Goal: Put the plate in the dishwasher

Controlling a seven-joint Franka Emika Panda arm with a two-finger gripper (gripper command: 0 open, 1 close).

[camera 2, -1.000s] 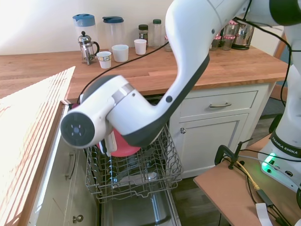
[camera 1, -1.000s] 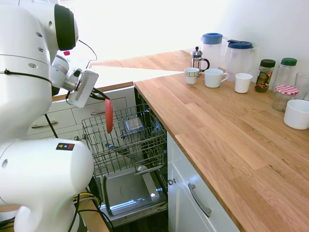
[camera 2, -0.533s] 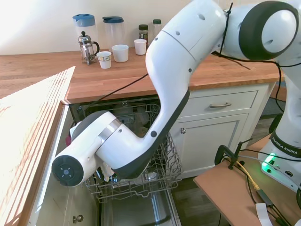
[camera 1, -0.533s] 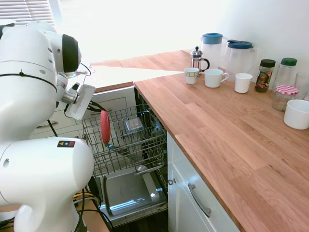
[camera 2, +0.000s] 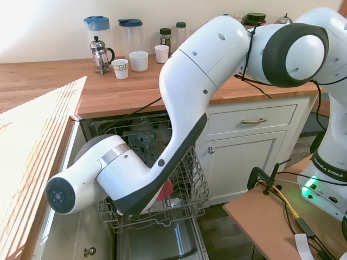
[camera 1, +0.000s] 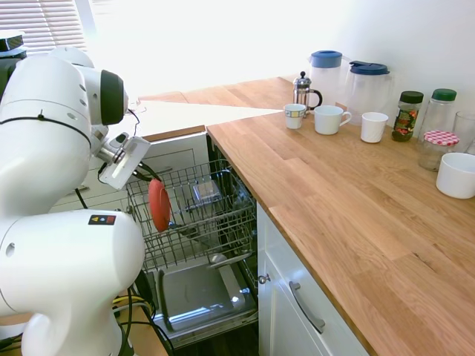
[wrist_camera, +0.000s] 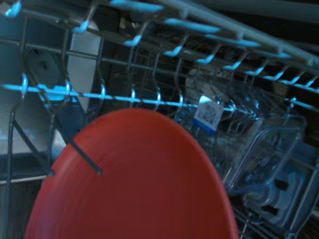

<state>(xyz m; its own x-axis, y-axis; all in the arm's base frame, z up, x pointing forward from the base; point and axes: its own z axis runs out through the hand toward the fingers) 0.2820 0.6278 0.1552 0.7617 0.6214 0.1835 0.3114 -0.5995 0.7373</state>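
Observation:
The coral-red plate [camera 1: 158,205] stands on edge, lowered among the tines at the left side of the dishwasher's pulled-out grey wire rack [camera 1: 211,222]. My gripper [camera 1: 152,180] is just above it, shut on the plate's upper rim. In the wrist view the plate [wrist_camera: 139,184] fills the lower half, with a rack tine crossing in front of it. From the other side only a red sliver of the plate [camera 2: 167,188] shows behind my arm, inside the rack [camera 2: 192,187]; the gripper is hidden there. The dishwasher door [camera 1: 200,297] lies open below the rack.
A clear plastic container [camera 1: 204,191] sits in the rack's far part. On the wooden counter [camera 1: 334,193] stand a French press [camera 1: 303,90], mugs [camera 1: 329,119], two pitchers, jars and a white bowl [camera 1: 456,175]. White cabinet doors [camera 1: 293,311] flank the dishwasher.
The gripper has gone down and toward the rack's left side with the plate, which has sunk from above the rack to between its tines.

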